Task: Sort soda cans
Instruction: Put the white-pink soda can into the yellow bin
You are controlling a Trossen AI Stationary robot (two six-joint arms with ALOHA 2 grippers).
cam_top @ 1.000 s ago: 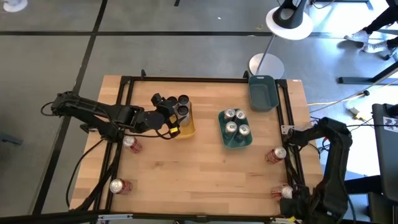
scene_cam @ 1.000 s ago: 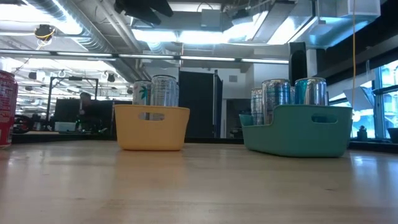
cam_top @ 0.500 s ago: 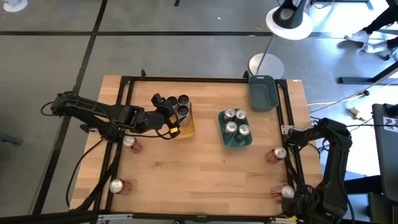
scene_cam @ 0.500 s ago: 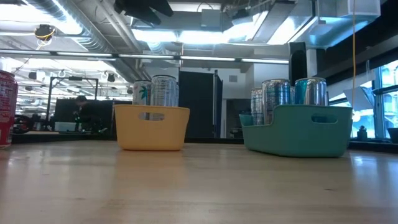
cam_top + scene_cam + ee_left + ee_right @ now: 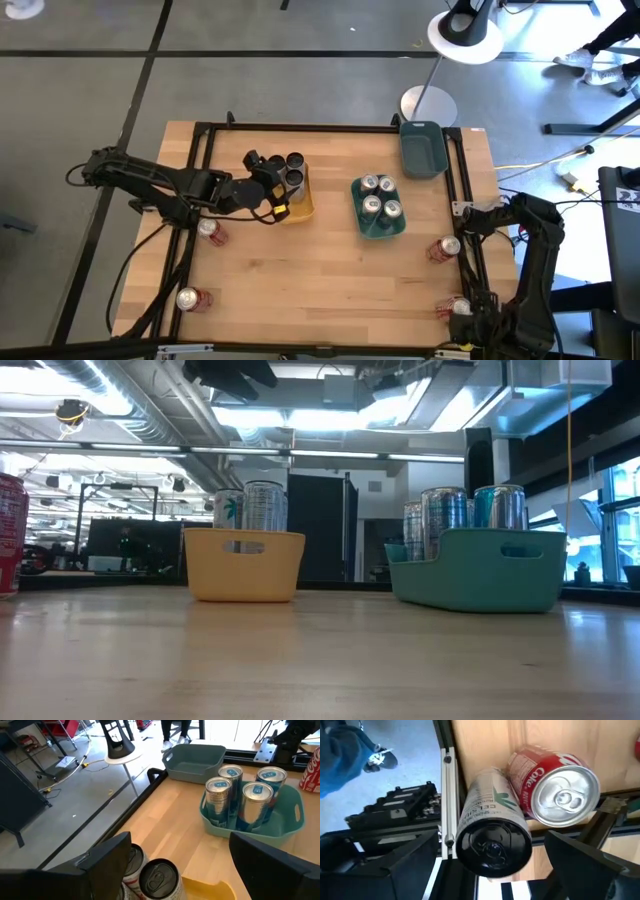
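Note:
The yellow tray (image 5: 302, 200) holds dark-topped soda cans (image 5: 294, 168); they also show in the low view (image 5: 262, 508). My left gripper (image 5: 180, 840) hangs open just over them on the tray's left side (image 5: 272, 190), one dark-topped can (image 5: 159, 879) below its fingers. The teal tray (image 5: 378, 222) holds several silver-teal cans (image 5: 231, 795). My right gripper (image 5: 490, 837) is open at the table's near right corner and points down. Its fingers stand either side of an upright white can with a dark top (image 5: 492, 842), apart from it. A red can (image 5: 560, 790) stands beside that can.
A dark tray (image 5: 422, 148) sits at the far right. Red cans stand at the left (image 5: 210, 230), near left (image 5: 188, 298) and right (image 5: 445, 248) edges. A black frame rail (image 5: 447, 795) runs close by the right gripper. Bare wood (image 5: 320, 280) lies in the near middle.
My right gripper has tipped a little further downward over the cans at the near right corner. The cans and trays stand as before.

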